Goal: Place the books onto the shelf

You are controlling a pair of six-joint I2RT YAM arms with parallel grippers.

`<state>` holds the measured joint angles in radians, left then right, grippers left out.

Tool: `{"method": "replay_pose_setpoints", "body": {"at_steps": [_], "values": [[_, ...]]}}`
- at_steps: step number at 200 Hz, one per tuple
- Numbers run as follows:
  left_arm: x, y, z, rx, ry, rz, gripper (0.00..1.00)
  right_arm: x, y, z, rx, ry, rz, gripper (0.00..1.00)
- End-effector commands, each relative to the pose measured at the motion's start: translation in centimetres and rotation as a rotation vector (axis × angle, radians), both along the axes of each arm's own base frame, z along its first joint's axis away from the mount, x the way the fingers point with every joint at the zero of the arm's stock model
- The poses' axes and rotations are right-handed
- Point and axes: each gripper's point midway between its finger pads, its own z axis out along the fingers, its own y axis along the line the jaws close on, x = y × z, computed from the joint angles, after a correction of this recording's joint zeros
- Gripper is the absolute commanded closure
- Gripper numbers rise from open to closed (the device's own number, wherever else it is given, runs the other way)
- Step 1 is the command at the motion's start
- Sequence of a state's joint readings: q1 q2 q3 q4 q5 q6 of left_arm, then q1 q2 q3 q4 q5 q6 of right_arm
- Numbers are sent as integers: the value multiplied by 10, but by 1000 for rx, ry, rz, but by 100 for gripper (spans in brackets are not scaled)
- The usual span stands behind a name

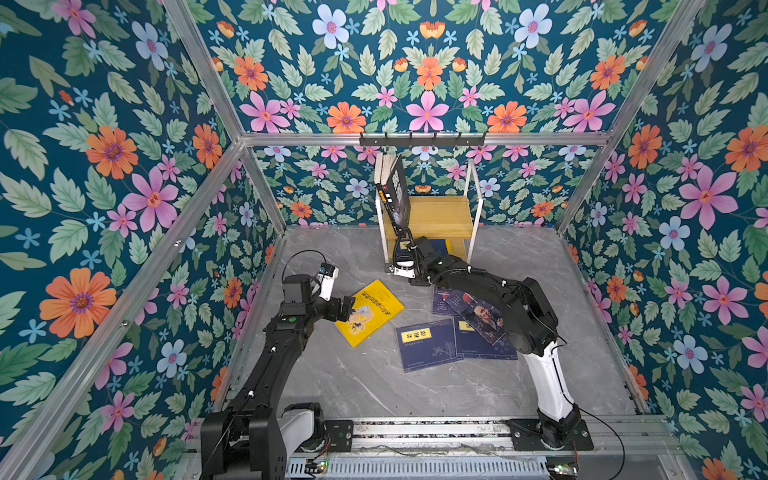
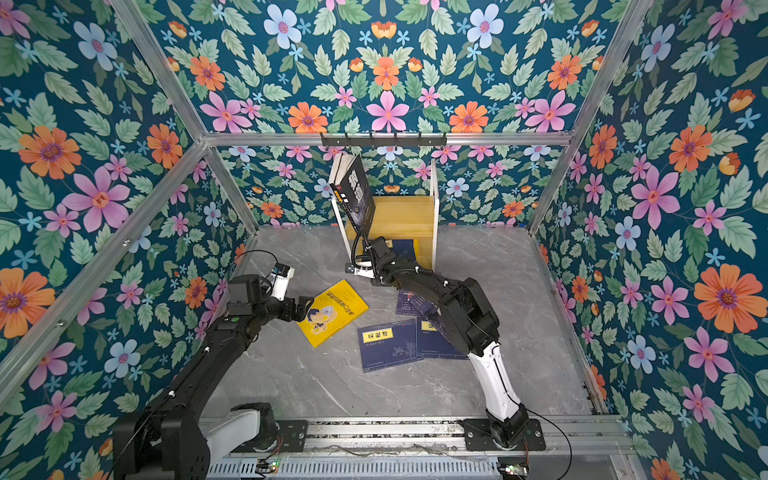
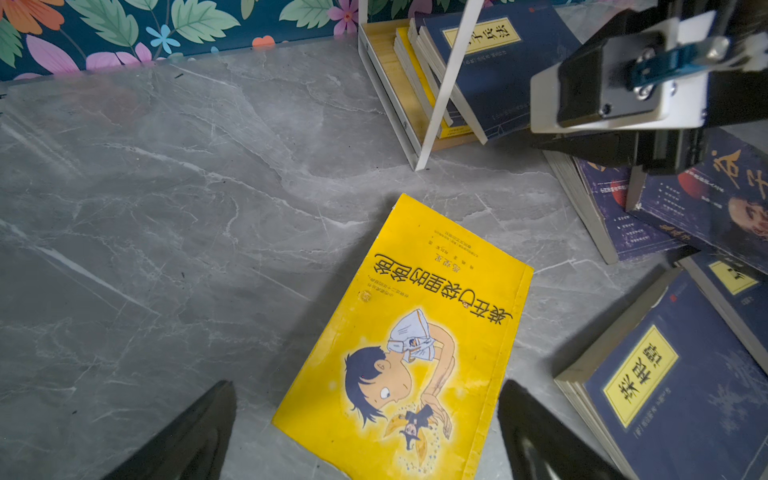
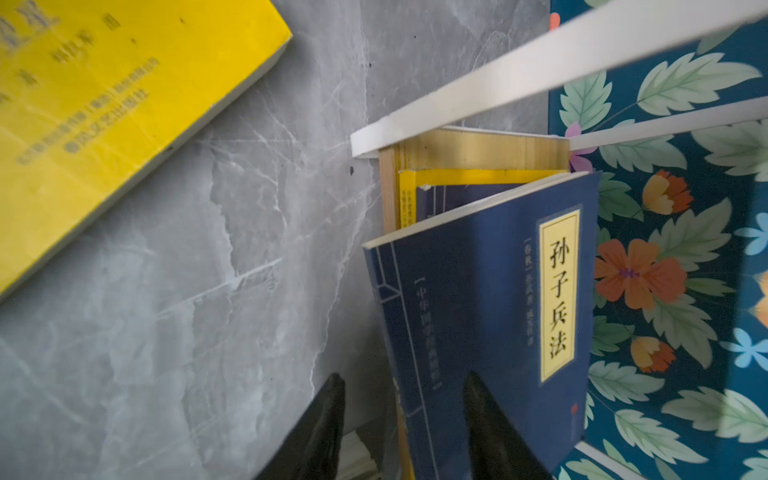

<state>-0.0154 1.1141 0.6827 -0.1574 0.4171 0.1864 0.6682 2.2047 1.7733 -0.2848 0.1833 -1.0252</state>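
Right gripper (image 4: 403, 378) is in at the lower tier of the shelf (image 1: 444, 214), jaws partly open and straddling the near edge of the navy book (image 4: 478, 291) with the yellow label. One finger lies over the cover and there's daylight between the other and the spine, so by the look of it nothing is pinched. That navy book stands tilted in the lower tier, leaning on a second navy book (image 4: 461, 195) and a yellow-edged book (image 4: 407, 199) behind it. Up top, the black book (image 1: 395, 191) leans at the left end of the upper board. I'd call this the moment before the jaws close on the leaning navy book. Across the way, the left gripper (image 3: 365, 384) hangs wide open and empty over the near end of the yellow cartoon book (image 3: 415, 311), which lies flat on the table (image 1: 374, 386). Two flat navy books (image 1: 428, 343) and the portrait covers (image 1: 482, 316) lie beneath the right arm, not yet shelved. Next call: the right closes on the leaning book before opening again, then the left needs an edge of that flat yellow cover to get under.
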Motion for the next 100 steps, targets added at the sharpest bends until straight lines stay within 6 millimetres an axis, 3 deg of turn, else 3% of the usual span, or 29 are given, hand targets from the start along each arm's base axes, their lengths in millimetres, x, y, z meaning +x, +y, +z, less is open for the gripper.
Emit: {"method": "replay_pose_setpoints", "body": {"at_steps": [1, 100], "values": [[1, -1, 2, -3, -7, -8, 0, 4, 7, 0, 27, -6, 5, 54], [1, 0, 1, 2, -6, -1, 0, 21, 25, 2, 64, -10, 9, 71]]}}
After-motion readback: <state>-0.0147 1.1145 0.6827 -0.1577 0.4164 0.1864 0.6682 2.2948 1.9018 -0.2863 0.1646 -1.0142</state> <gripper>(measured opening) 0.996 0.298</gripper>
